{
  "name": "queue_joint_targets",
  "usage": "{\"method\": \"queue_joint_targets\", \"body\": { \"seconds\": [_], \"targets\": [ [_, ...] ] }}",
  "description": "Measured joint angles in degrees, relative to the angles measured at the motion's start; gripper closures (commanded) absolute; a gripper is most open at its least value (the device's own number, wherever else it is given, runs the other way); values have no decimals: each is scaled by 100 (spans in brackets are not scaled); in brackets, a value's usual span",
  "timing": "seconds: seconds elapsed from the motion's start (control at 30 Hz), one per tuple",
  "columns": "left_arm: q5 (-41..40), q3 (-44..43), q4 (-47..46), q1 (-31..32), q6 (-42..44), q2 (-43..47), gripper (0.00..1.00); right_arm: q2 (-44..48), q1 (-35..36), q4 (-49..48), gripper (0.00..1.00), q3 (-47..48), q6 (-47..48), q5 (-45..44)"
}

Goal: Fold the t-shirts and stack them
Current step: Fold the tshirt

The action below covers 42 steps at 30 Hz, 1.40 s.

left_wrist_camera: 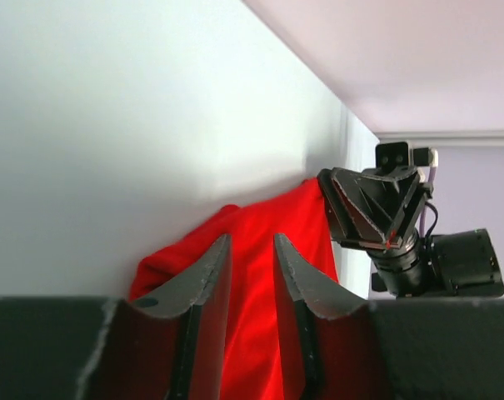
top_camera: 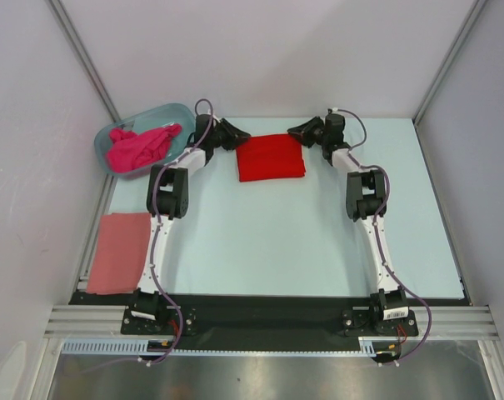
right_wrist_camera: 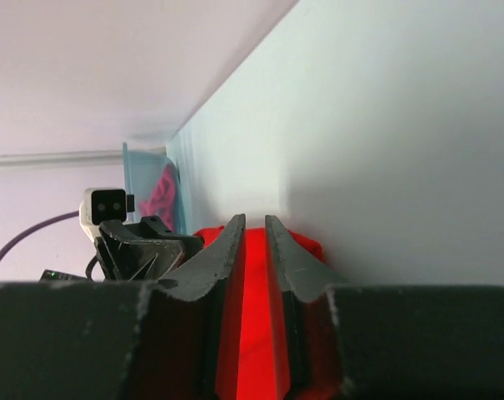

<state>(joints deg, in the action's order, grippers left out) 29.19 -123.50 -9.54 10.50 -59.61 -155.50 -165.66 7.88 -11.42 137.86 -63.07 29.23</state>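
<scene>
From above, the red t-shirt (top_camera: 271, 157) lies folded at the far middle of the counter (top_camera: 276, 242), with the left jaws and right jaws at its far corners. In the left wrist view, the left jaws are slightly parted and empty, with red cloth just beyond. In the right wrist view, the right jaws are narrowly parted over the same shirt.

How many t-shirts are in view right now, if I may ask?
3. Red t-shirt folded at far centre; salmon-pink t-shirt folded at the near left; magenta t-shirt crumpled in the tub, which might hide more.
</scene>
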Motion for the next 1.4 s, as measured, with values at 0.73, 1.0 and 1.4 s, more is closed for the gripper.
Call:
{"method": "queue_joint_targets", "body": {
  "seconds": [0.73,1.0,1.4],
  "targets": [
    [184,1471,1049,575,1204,2341,76,2243,-216,2050,73,-1010,1574,435],
    [461,2813,706,634,1176,2345,81,2675,208,1467,100,-2367,1735,1375],
    [568,3410,577,420,1342,2201,85,2306,105,334,100,-3921,1408,2105]
  ]
}}
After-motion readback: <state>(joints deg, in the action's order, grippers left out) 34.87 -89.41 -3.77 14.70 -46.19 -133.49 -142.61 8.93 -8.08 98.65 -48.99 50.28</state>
